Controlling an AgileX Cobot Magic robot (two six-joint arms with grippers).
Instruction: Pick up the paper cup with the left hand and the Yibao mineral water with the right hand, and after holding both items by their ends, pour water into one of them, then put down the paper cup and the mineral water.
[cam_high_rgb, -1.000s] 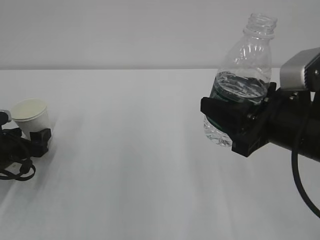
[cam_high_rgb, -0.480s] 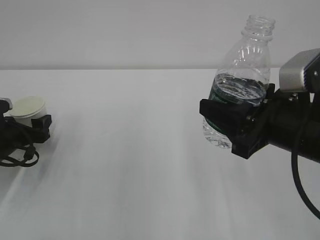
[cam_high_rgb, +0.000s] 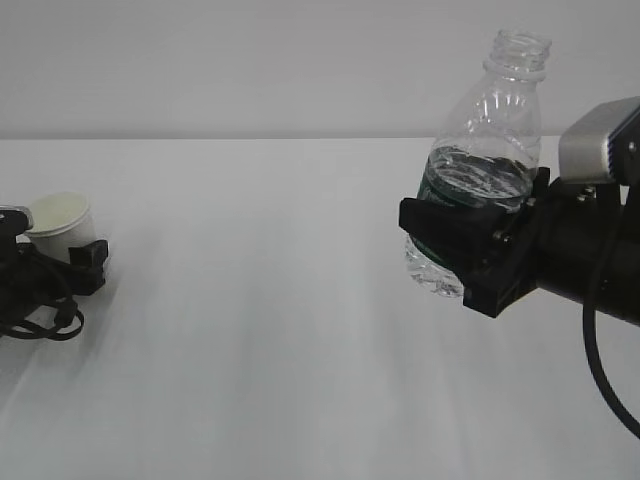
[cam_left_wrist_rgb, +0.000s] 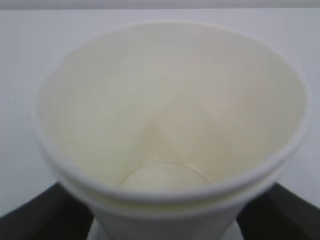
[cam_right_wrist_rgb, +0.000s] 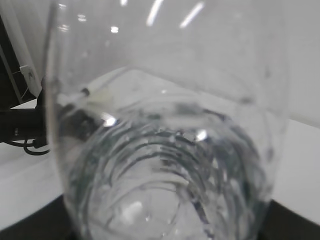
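So the right hand (cam_high_rgb: 455, 235) is sitting over at 3 o'clock in the exterior view, pinching the Yibao mineral water (cam_high_rgb: 480, 170) around its green label, well clear of the white table (cam_high_rgb: 270, 330). The bottle is staying upright with a slight tilt, capless mouth pointing toward 12, water reaching about halfway. Way off at 9 o'clock the left hand (cam_high_rgb: 50, 262) is hugging the paper cup (cam_high_rgb: 60, 220) low by the tabletop, fingers wide around the cup's lower part. The left wrist view is looking straight into the cup (cam_left_wrist_rgb: 165, 130), looking dry, with dark fingers (cam_left_wrist_rgb: 45, 215) flanking its base.
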